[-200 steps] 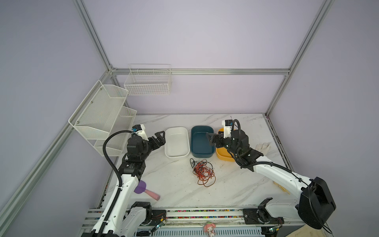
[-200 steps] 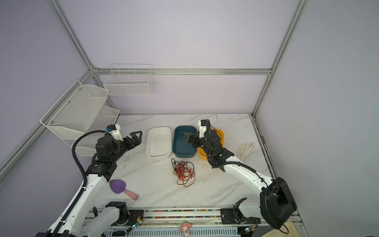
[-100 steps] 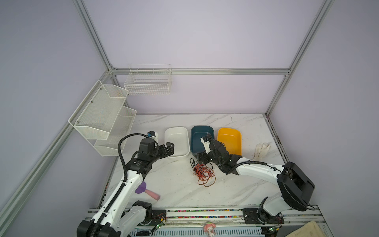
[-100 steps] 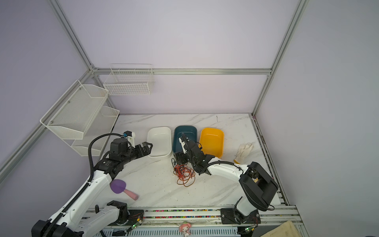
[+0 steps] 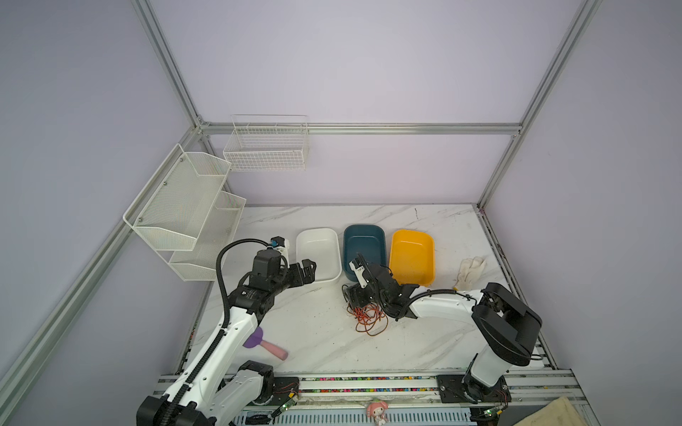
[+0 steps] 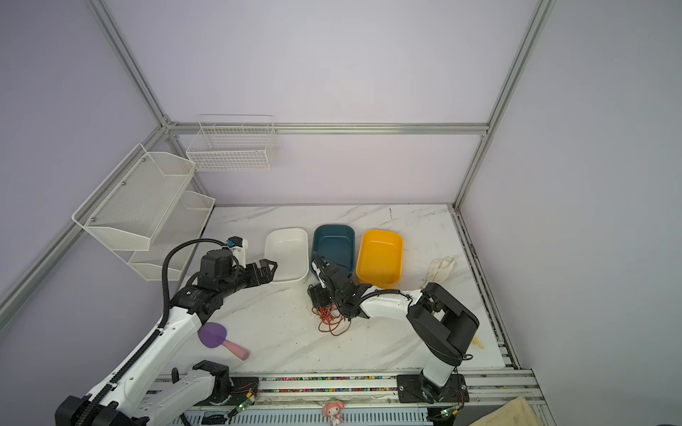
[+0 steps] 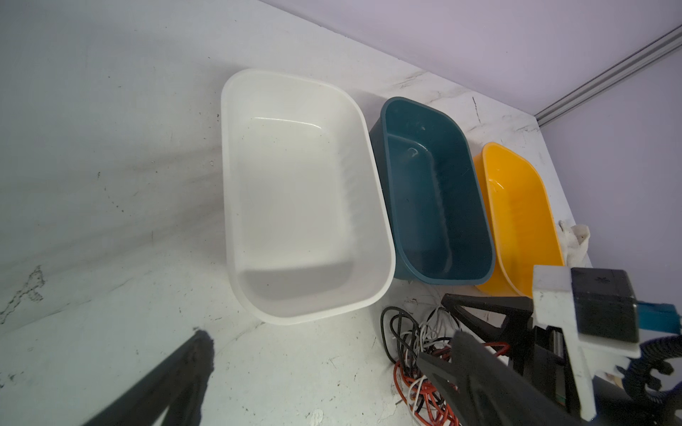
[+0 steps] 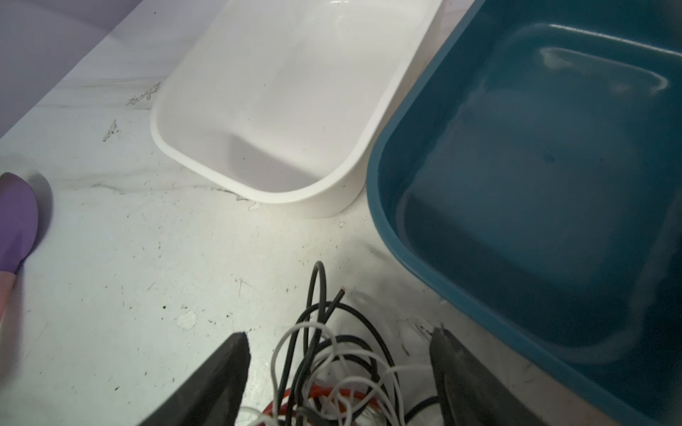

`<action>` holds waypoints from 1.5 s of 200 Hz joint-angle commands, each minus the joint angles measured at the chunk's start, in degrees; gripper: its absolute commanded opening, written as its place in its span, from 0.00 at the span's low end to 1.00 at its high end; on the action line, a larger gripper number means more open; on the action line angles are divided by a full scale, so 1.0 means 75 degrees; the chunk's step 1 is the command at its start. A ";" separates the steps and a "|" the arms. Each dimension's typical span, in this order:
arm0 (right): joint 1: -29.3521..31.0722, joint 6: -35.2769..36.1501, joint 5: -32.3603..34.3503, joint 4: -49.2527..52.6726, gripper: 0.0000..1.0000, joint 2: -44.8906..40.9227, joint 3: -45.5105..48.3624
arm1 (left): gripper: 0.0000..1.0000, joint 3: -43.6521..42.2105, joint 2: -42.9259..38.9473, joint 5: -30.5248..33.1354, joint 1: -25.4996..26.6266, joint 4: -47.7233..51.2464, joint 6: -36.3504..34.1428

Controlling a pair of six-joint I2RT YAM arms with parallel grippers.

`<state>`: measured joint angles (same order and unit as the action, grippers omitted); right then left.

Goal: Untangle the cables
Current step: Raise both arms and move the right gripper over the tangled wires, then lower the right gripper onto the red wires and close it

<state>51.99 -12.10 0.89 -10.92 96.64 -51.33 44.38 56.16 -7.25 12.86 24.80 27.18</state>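
Observation:
The cables (image 5: 369, 318) (image 6: 332, 318) lie in one tangle of red-orange, black and white loops on the marble table, just in front of the teal bin. My right gripper (image 5: 351, 295) (image 6: 316, 295) is down at the tangle's far end. In the right wrist view it (image 8: 340, 336) is open, with its two fingers on either side of black and white loops of the cables (image 8: 332, 363) and not pinching them. My left gripper (image 5: 308, 270) (image 6: 268, 271) hovers open and empty by the white bin's near left corner. In the left wrist view it (image 7: 330, 345) stands to the left of the cables (image 7: 409, 350).
Three bins stand in a row behind the tangle: white (image 5: 334, 236), teal (image 5: 382, 236), yellow (image 5: 430, 239). A purple spatula with a pink handle (image 5: 271, 348) lies at the front left. A white glove (image 5: 469, 271) lies at the right. Wire racks (image 5: 184, 210) hang on the left wall.
My right arm has swung from over the teal and yellow bins down to the cable tangle. My left gripper has moved right, toward the white bin.

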 commanded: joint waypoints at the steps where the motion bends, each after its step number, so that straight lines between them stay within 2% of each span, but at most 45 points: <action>1: 0.0017 0.0078 0.0131 -0.0033 0.77 -0.0014 -0.0293 | 1.00 0.0575 0.0012 -0.0169 0.0034 -0.0057 -0.0135; 66: 0.0077 -0.0207 0.0157 0.0091 0.67 -0.0537 -0.0164 | 1.00 0.0610 -0.0022 -0.0363 0.0042 -0.0026 -0.0061; 96: 0.0134 -0.0347 0.0465 0.0160 0.67 -0.1177 0.0083 | 1.00 0.0575 -0.0128 -0.0247 0.0065 0.0031 -0.0073; 116: 0.0161 -0.0518 0.0285 0.0494 0.66 -0.1257 -0.0031 | 1.00 0.0596 -0.0100 -0.0275 0.0063 0.0041 -0.0079; 164: 0.0176 -0.0564 0.0647 0.1047 0.67 -0.1646 0.0214 | 1.00 0.0633 -0.0047 -0.0347 0.0166 0.0148 -0.0096; 201: 0.0176 -0.1385 0.0322 0.0955 0.66 -0.2029 0.0648 | 1.00 0.0692 0.0006 -0.0323 0.0242 0.0297 -0.0115; 222: 0.0175 -0.1640 0.0155 0.1005 0.65 -0.1888 0.0599 | 1.00 0.0727 0.0046 -0.0323 0.0242 0.0315 -0.0137; 236: 0.0172 -0.1749 0.0186 0.1068 0.60 -0.1772 0.0582 | 1.00 0.0727 0.0059 -0.0314 0.0253 0.0347 -0.0132; 300: 0.0170 -0.1717 0.0395 0.0720 0.59 -0.1440 0.0900 | 1.00 0.0762 0.0059 -0.0204 0.0262 0.0476 -0.0167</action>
<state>52.95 -24.14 2.85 -4.91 84.82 -45.21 44.38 56.69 -8.78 14.44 28.45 27.18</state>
